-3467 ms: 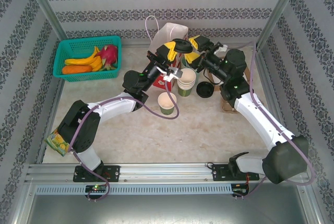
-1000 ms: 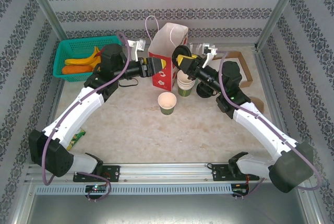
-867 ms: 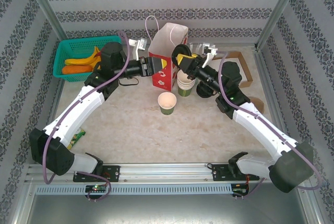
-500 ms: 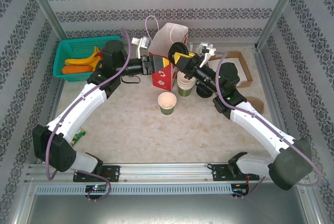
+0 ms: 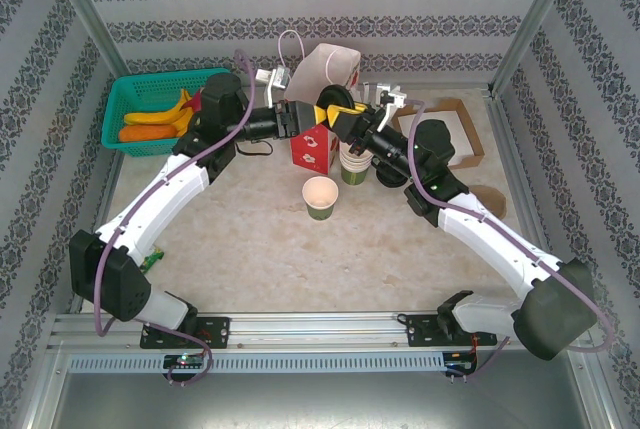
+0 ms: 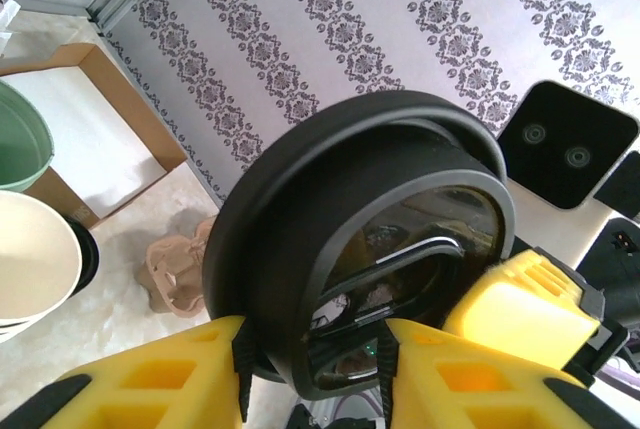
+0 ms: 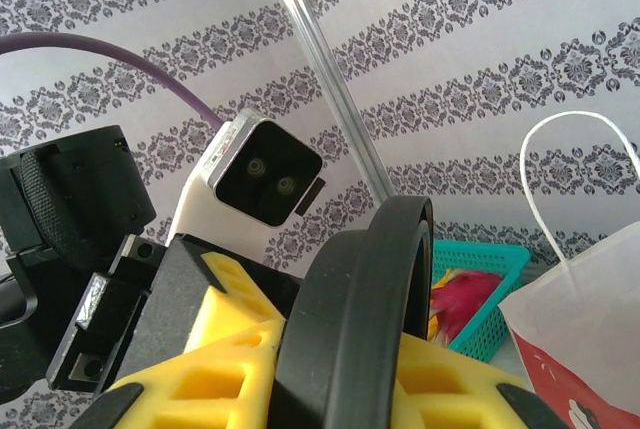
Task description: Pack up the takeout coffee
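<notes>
Moved — your left gripper has swung in to the black lid, its fingers opened wider and now closing toward the rim | right gripper clamped on the same lid, raised against the paper bag | small green paper cup stands lidless on the table — just before the bag.

Black lid blocks whatever's behind it. Left gripper fingers are cut off at the bottom edge, so can't tell if they touch the lid. Paper bag cropped right.
</notes>
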